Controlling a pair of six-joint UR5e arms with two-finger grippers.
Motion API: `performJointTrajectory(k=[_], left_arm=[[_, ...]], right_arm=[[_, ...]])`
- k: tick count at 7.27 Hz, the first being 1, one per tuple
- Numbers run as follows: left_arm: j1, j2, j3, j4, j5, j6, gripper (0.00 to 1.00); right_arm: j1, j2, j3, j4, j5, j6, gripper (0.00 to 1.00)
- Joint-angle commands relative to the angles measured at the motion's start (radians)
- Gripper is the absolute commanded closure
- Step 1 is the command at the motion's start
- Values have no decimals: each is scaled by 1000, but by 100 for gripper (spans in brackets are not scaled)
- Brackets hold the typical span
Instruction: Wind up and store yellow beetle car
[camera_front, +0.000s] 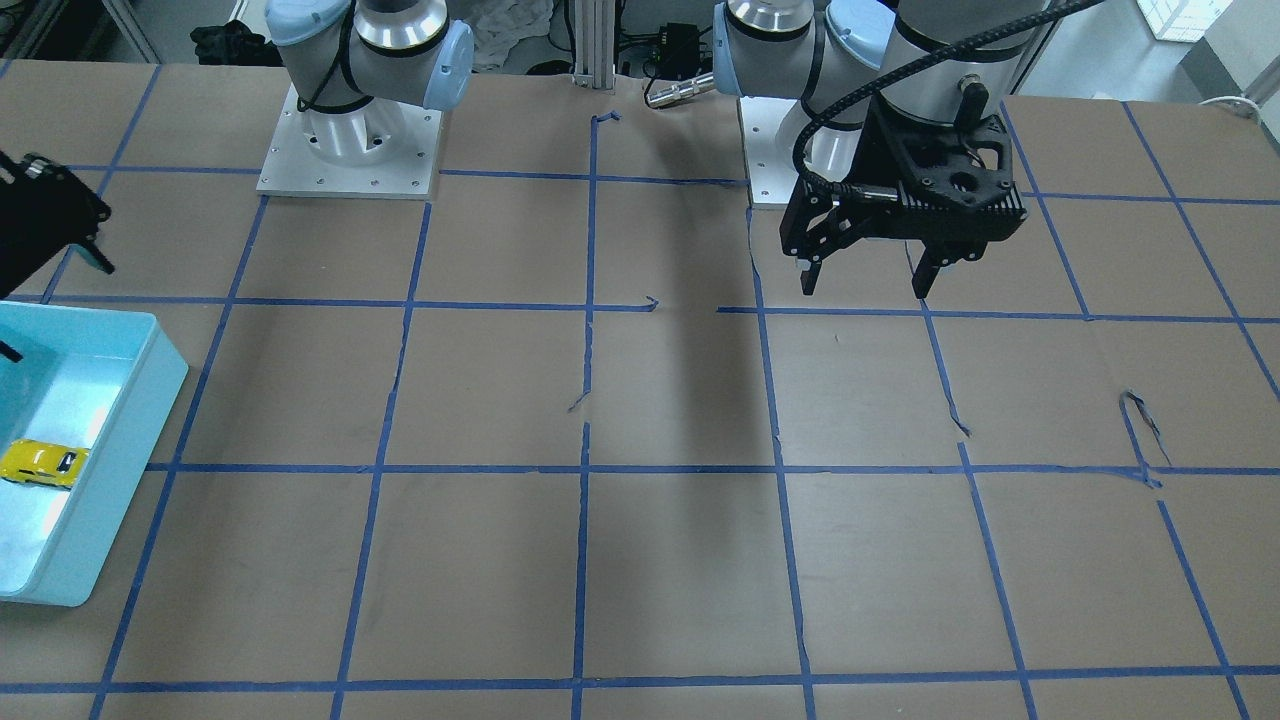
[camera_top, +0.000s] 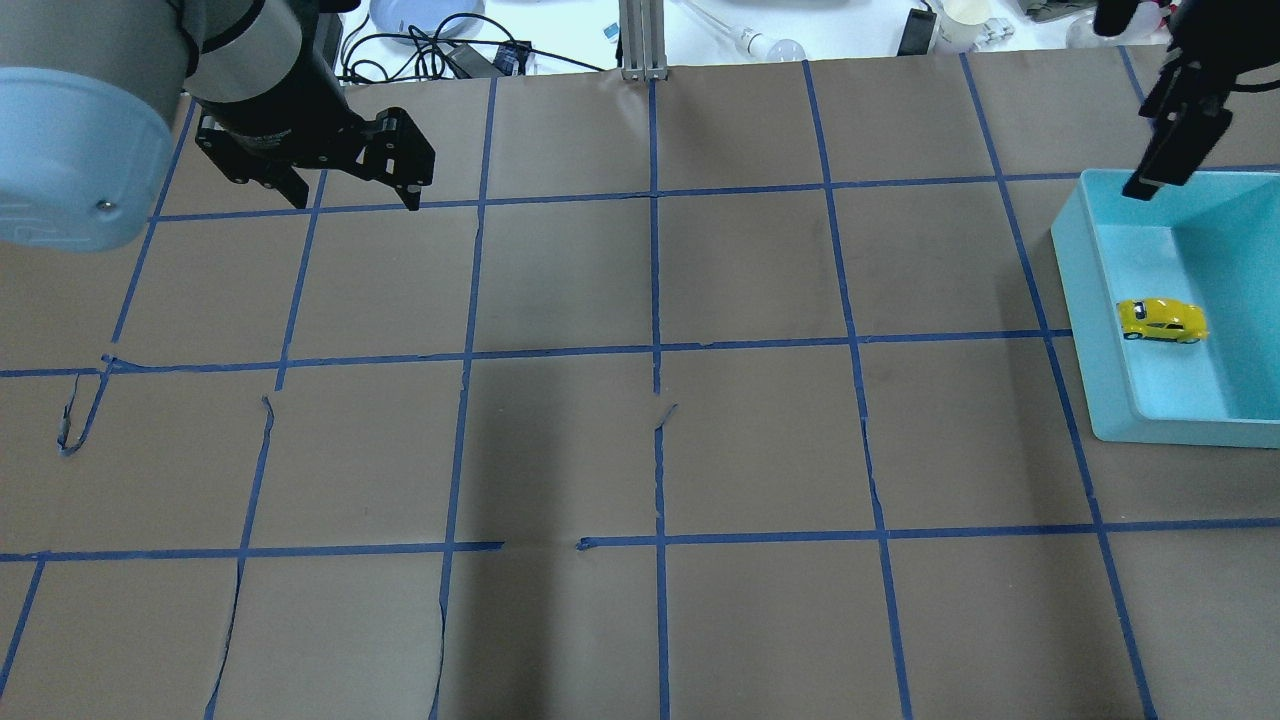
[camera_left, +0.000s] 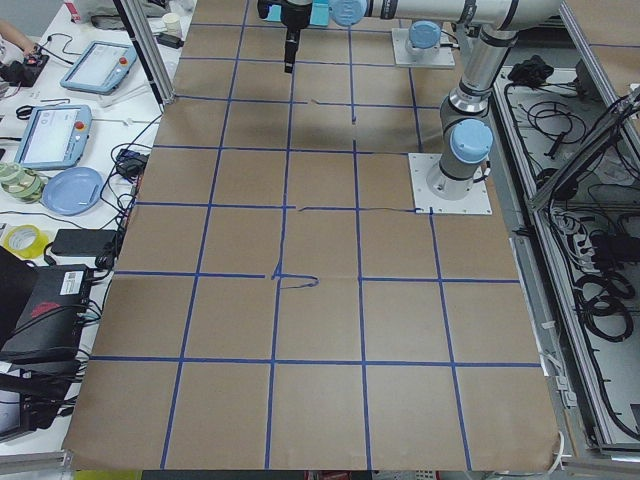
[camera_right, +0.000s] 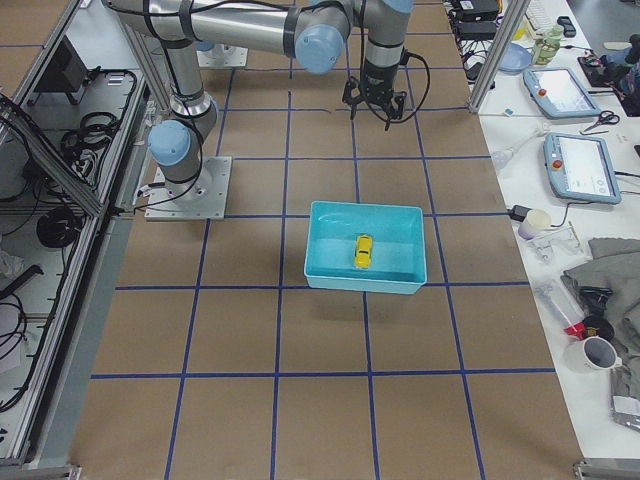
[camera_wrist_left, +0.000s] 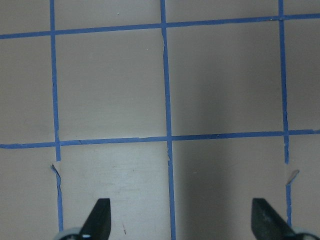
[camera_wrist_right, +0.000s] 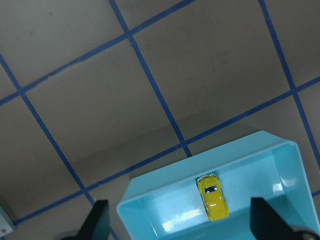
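The yellow beetle car (camera_top: 1160, 320) lies on its wheels inside a light blue bin (camera_top: 1085, 290) at the table's right end. It also shows in the front view (camera_front: 40, 463), the right side view (camera_right: 364, 250) and the right wrist view (camera_wrist_right: 213, 197). My right gripper (camera_wrist_right: 181, 220) hangs high above the bin's far edge, open and empty, well apart from the car. My left gripper (camera_top: 355, 202) is open and empty, held above bare table in front of its base (camera_front: 866, 288). The left wrist view shows only table between its fingertips (camera_wrist_left: 100, 215).
Brown paper with a blue tape grid covers the table (camera_top: 650, 450), torn in a few spots. The two arm bases (camera_front: 350, 150) stand at the robot's edge. Tablets, cables and cups lie on side benches beyond the table (camera_right: 570, 160).
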Motion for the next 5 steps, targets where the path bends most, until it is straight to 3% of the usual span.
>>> performJointTrajectory(k=[1, 3, 5], left_arm=[[0, 1, -1, 0, 0, 0, 0], [0, 1, -1, 0, 0, 0, 0], [3, 2, -1, -1, 0, 0, 0]], right_arm=[[181, -5, -28, 28, 1, 431, 0], [286, -12, -26, 19, 12, 1006, 0], [341, -12, -29, 17, 12, 1340, 0]])
